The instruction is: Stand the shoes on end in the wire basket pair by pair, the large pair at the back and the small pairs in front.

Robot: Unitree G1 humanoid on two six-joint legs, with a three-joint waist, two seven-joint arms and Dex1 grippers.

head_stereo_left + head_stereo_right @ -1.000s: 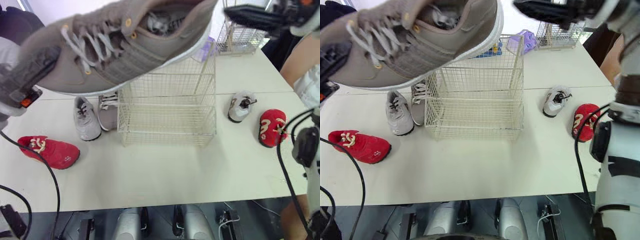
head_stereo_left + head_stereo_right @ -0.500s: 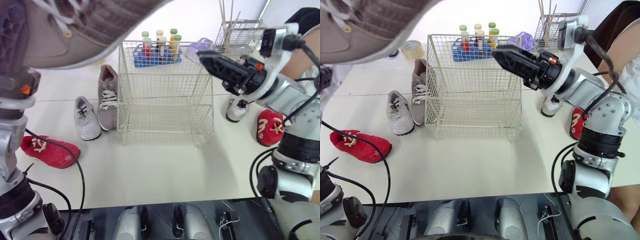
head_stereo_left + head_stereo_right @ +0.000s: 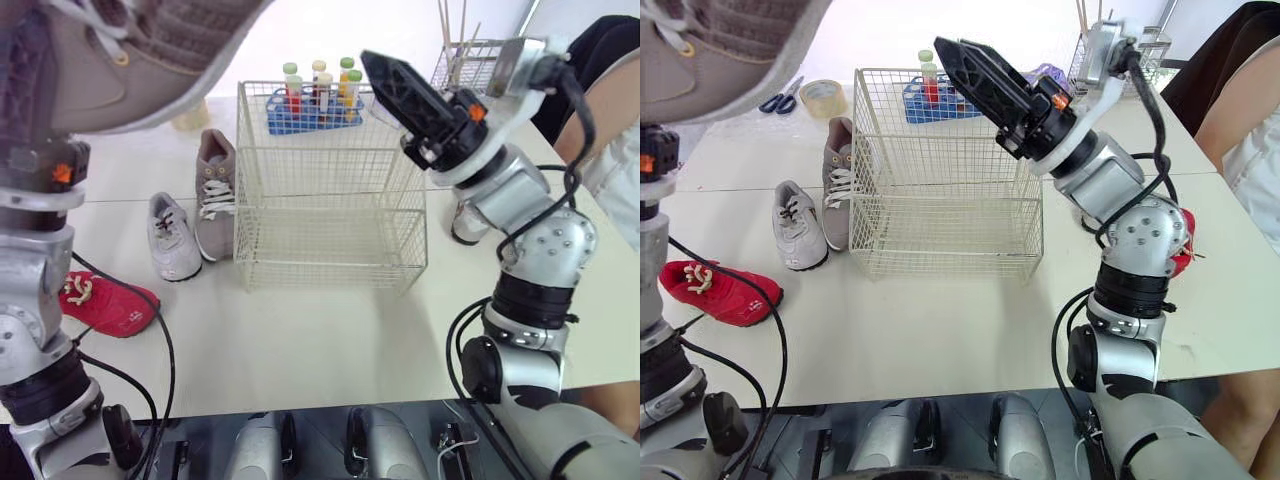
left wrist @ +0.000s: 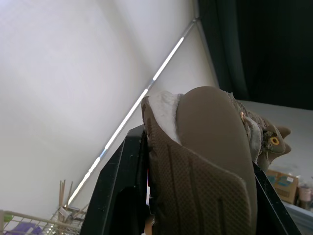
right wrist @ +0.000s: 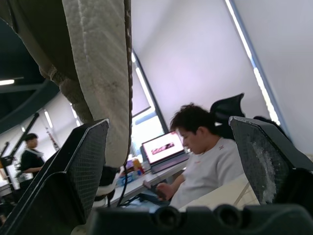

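A large taupe shoe point(image 3: 120, 50) is held high at the left, close to the camera, with my left gripper point(image 4: 195, 161) shut on its sole and upper. My right gripper point(image 3: 378, 70) is open and empty in the air above the back right of the empty wire basket point(image 3: 330, 255), its fingers point(image 5: 73, 171) pointing up towards the raised shoe. The other large taupe shoe point(image 3: 213, 195) lies against the basket's left side, with a small grey shoe point(image 3: 172, 238) beside it and a small red shoe point(image 3: 105, 305) nearer the front. Right of the basket, behind my right arm, lie a small grey shoe point(image 3: 460, 225) and a red shoe point(image 3: 1185, 228).
Behind the basket stands a blue rack of tubes point(image 3: 315, 100), with a wire holder point(image 3: 480, 65) at the back right. A tape roll point(image 3: 825, 97) and scissors point(image 3: 780, 97) lie at the back left. A person point(image 3: 1250, 150) sits at the table's right side.
My right gripper has swung left and down from the table's right side to above the basket. The left arm has lifted the large shoe from across the view to the upper left.
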